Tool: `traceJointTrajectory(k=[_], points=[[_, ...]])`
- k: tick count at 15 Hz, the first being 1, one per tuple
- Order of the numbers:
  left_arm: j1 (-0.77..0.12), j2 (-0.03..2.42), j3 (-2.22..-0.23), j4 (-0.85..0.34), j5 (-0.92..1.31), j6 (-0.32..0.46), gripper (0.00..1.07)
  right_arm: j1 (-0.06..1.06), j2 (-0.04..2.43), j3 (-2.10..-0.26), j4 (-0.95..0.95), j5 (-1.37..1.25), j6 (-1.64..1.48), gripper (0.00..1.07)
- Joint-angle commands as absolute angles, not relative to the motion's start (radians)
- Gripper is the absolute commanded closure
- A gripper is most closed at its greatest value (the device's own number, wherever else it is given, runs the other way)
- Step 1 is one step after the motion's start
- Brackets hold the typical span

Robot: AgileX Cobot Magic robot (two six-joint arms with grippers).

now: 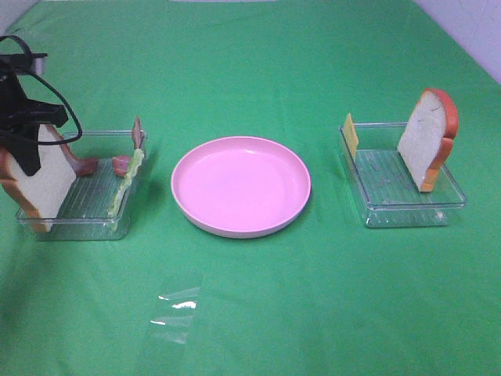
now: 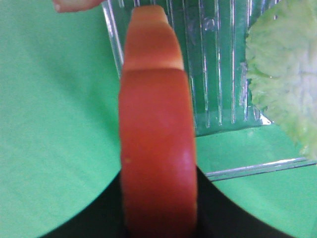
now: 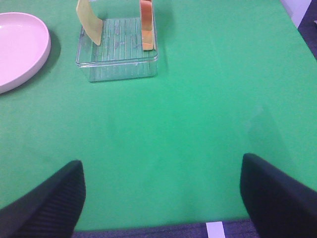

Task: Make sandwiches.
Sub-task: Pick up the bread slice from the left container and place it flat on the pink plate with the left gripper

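Note:
In the exterior high view my left gripper [image 1: 29, 160] stands over a white bread slice [image 1: 39, 178] with orange-brown crust, upright at the left end of the left clear tray [image 1: 86, 225]. In the left wrist view the jaws press both sides of its crust [image 2: 156, 124]. That tray also holds red-brown bacon strips [image 1: 86, 165] and a pale green lettuce leaf [image 1: 127, 182], which also shows in the left wrist view [image 2: 287, 74]. The right tray [image 1: 407, 211] holds a yellow cheese square [image 1: 351, 135] and a second bread slice [image 1: 427, 141]. My right gripper [image 3: 161, 198] is open and empty above the cloth.
A round pink plate [image 1: 241, 227] sits between the two trays. A piece of clear plastic film [image 1: 176, 313] lies on the green cloth near the front. The right wrist view shows the right tray [image 3: 119, 69] and the plate's edge [image 3: 20, 44] ahead.

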State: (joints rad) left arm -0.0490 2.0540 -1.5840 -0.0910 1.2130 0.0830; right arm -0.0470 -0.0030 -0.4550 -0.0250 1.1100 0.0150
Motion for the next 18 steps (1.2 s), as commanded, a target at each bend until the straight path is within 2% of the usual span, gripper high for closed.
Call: traceJointTrajectory(k=[1, 4, 9, 10, 11, 12, 14, 18], points=[[-0.051, 1.999, -1.586, -0.11, 1.253, 0.066, 1.07, -0.048, -0.034, -0.453, -0.028, 1.108, 0.012, 0.25], [-0.051, 1.932, -1.587, -0.129, 1.301, 0.056, 1.07, -0.048, -0.034, -0.453, -0.028, 1.108, 0.012, 0.25], [-0.051, 1.8, -1.657, -0.283, 1.316, 0.041, 1.07, -0.048, -0.034, -0.453, -0.028, 1.108, 0.012, 0.25], [-0.051, 1.778, -1.679, -0.347, 1.316, 0.042, 1.07, -0.048, -0.034, -0.453, -0.028, 1.108, 0.012, 0.25], [-0.057, 1.756, -1.695, -0.425, 1.315, 0.056, 1.07, -0.048, -0.034, -0.453, -0.028, 1.108, 0.012, 0.25], [-0.081, 1.739, -1.721, -0.537, 1.314, 0.115, 1.07, -0.048, -0.034, -0.453, -0.028, 1.108, 0.012, 0.25], [-0.133, 1.749, -1.726, -0.652, 1.297, 0.181, 1.07, -0.048, -0.034, -0.453, -0.028, 1.108, 0.012, 0.25], [-0.246, 1.925, -1.726, -0.75, 1.287, 0.25, 1.07, -0.048, -0.034, -0.453, -0.028, 1.108, 0.012, 0.25]])
